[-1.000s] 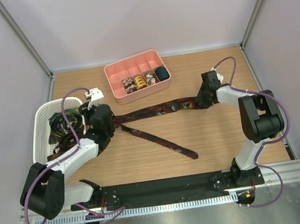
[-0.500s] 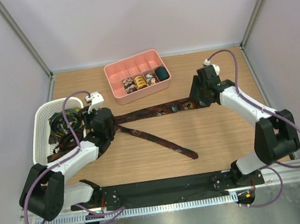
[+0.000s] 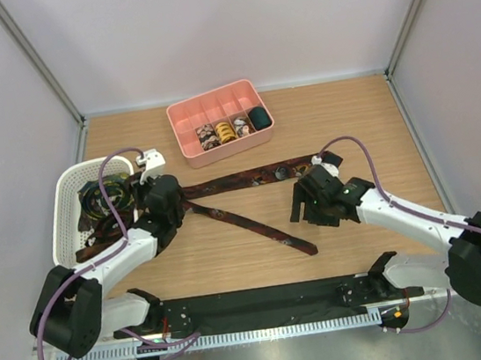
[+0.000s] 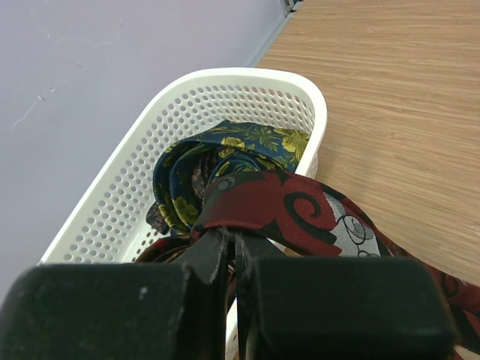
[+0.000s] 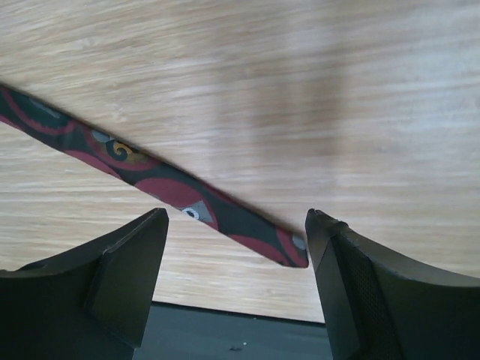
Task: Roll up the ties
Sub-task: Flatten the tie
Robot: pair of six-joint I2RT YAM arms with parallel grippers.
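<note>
A dark red patterned tie [image 3: 249, 179] lies across the table. Its wide part runs right well past the middle, and its narrow part [image 3: 265, 230] slants toward the near edge. My left gripper [image 3: 169, 200] is shut on the tie's fold beside the basket; in the left wrist view the fold [image 4: 285, 210] drapes over the closed gripper [image 4: 232, 241]. My right gripper [image 3: 302, 212] hangs open just above the narrow end [image 5: 289, 251], holding nothing. In the right wrist view its fingers [image 5: 127, 262] straddle the tip. Several rolled ties [image 3: 225, 130] sit in the pink tray.
The pink divided tray [image 3: 213, 108] stands at the back centre. A white mesh basket [image 3: 66, 212] at the left holds a bunched green and yellow tie [image 4: 247, 142]. The black base mat [image 3: 265, 299] lies along the near edge.
My right gripper let go of the tie's wide end, opened, and swung from the back right down toward the narrow end. The left gripper has stayed shut on the fold.
</note>
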